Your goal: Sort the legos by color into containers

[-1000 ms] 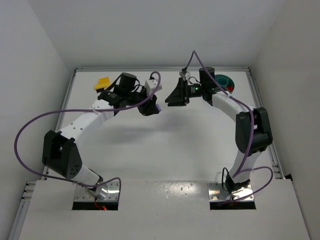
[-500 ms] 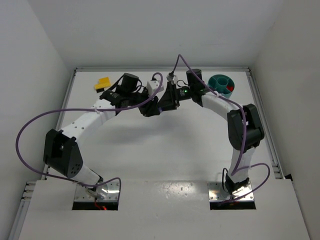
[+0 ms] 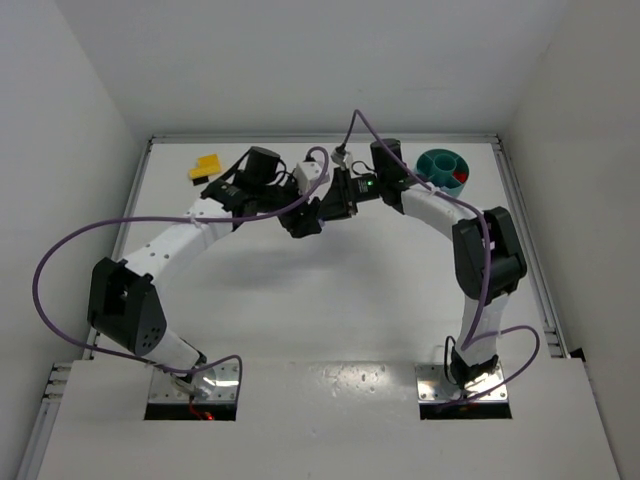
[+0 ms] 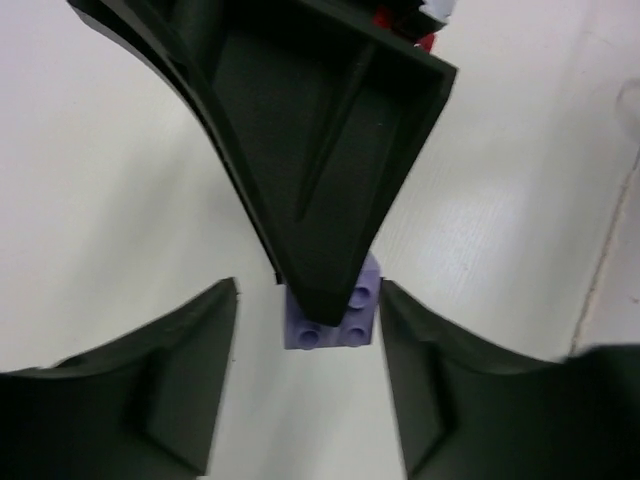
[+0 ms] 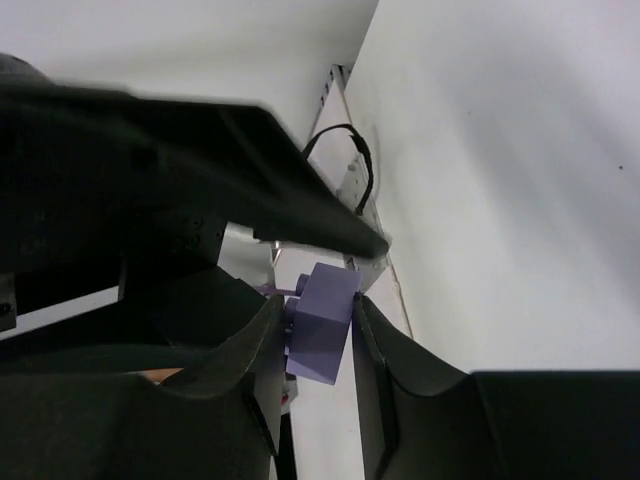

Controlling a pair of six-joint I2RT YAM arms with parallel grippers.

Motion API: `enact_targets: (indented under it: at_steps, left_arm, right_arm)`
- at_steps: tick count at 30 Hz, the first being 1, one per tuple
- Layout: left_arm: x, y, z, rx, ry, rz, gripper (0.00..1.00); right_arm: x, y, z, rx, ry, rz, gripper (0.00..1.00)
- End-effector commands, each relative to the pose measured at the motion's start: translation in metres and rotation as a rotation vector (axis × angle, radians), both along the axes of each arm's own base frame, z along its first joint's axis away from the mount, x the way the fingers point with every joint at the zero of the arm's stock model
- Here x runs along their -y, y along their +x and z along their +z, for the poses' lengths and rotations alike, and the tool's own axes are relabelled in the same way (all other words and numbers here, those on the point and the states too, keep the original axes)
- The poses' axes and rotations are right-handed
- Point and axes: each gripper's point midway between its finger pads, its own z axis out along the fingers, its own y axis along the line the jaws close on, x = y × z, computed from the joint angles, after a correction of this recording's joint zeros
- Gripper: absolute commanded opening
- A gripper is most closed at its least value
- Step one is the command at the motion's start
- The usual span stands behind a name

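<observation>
your right gripper (image 5: 318, 308) pinches a small pale purple plastic brick (image 5: 322, 328); your left gripper (image 4: 308, 295) stands unclenched, fingers (image 4: 150, 400) flanking it

Even, diffuse light from overhead fills the top view. The white table (image 3: 330, 300) and walls (image 3: 300, 60) read bright without glare, and the arms cast only faint, soft-edged shadows. That picture is sharp, though straight lines lean slightly near its edges.

In the left wrist view the left gripper (image 4: 308, 292) has soft, nearly featureless black fingers (image 4: 130, 400). The pale purple brick (image 4: 335, 322) is fairly crisp, and the table behind looks mildly overexposed.

The right wrist view is dimmer. The right gripper (image 5: 318, 310) shows its fingers (image 5: 150, 420) as fairly sharp dark shapes, and the background seems fairly sharp too.
</observation>
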Motion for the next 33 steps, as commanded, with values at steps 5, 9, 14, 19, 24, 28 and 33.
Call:
enact_targets:
  at_steps: [5, 9, 14, 19, 24, 28, 33]
  left_arm:
    - [-0.024, 0.029, 0.035, 0.142, -0.029, 0.141, 1.00]
    - [-0.066, 0.053, 0.043, 0.113, -0.072, 0.304, 1.00]
    - [-0.118, 0.081, 0.053, 0.087, -0.121, 0.619, 1.00]
    - [-0.155, 0.096, 0.044, 0.065, -0.130, 0.815, 1.00]
    - [-0.168, 0.098, 0.055, 0.155, -0.121, 0.883, 1.00]
    - [-0.149, 0.086, 0.057, 0.136, -0.116, 0.725, 1.00]
    - [-0.131, 0.071, 0.060, 0.151, -0.108, 0.549, 1.00]
  right_arm:
    - [0.025, 0.028, 0.013, 0.194, -0.049, -0.054, 0.13]
    - [0.076, 0.058, 0.005, 0.239, -0.186, -0.186, 0.12]
    - [0.156, 0.100, -0.001, 0.346, -0.445, -0.413, 0.11]
    - [0.244, 0.121, -0.006, 0.293, -0.654, -0.701, 0.09]
    - [0.260, 0.128, -0.014, 0.240, -0.653, -0.758, 0.08]
    - [0.276, 0.146, -0.015, 0.294, -0.725, -0.750, 0.08]
    - [0.316, 0.173, -0.016, 0.394, -0.931, -0.809, 0.07]
